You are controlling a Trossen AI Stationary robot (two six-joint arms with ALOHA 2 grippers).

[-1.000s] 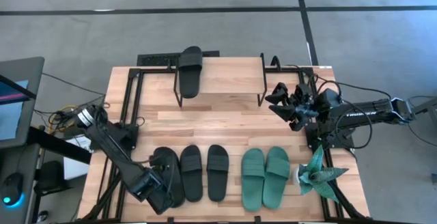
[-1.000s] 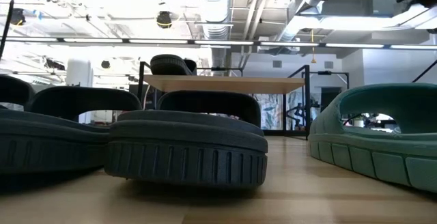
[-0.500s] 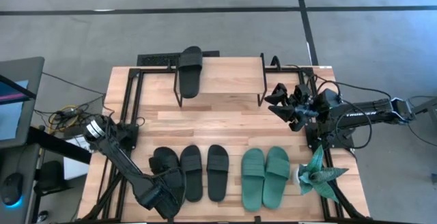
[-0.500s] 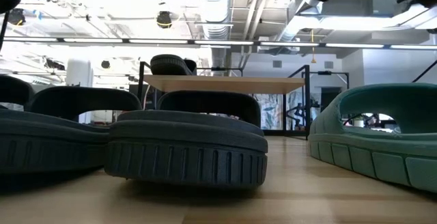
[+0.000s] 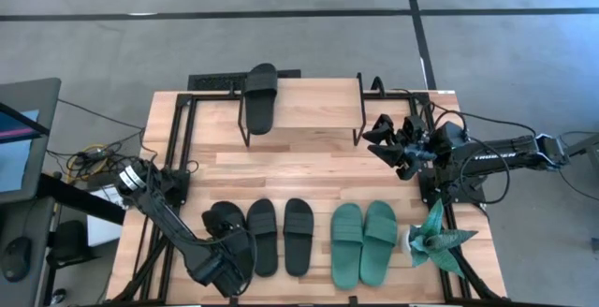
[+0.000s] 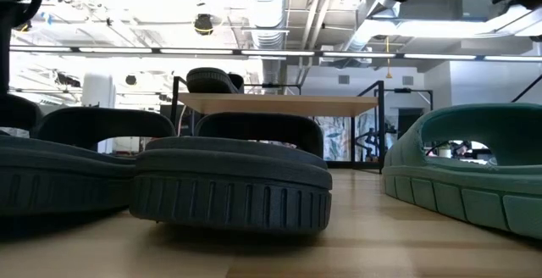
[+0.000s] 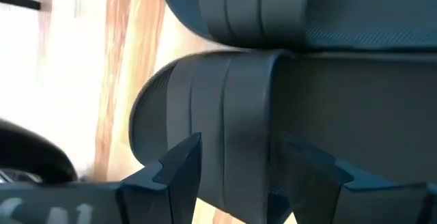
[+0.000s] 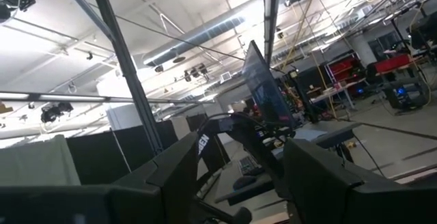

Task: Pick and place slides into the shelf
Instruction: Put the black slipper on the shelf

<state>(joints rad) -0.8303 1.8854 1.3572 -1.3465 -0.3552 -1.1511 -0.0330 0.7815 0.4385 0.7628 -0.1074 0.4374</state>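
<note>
Three black slides (image 5: 263, 237) lie side by side near the table's front edge, with two teal slides (image 5: 363, 243) to their right. A fourth black slide (image 5: 260, 96) lies on the left end of the shelf (image 5: 309, 101) at the far edge. My left gripper (image 5: 227, 258) is tipped down over the near end of the leftmost black slide (image 7: 225, 108). It is open (image 7: 242, 149), and its fingers are at that slide's strap. My right gripper (image 5: 379, 140) waits raised at the right, open (image 8: 239, 149), pointing up into the room.
A spiky teal paper plant (image 5: 433, 237) stands at the near right corner, beside the teal slides. Black frame rails (image 5: 178, 129) run along the table's left side. The shelf's top to the right of its slide is bare wood (image 5: 318, 96).
My left gripper has come down onto the near end of the leftmost black slide and tipped more steeply downward, still open. The slides lie where they were.
</note>
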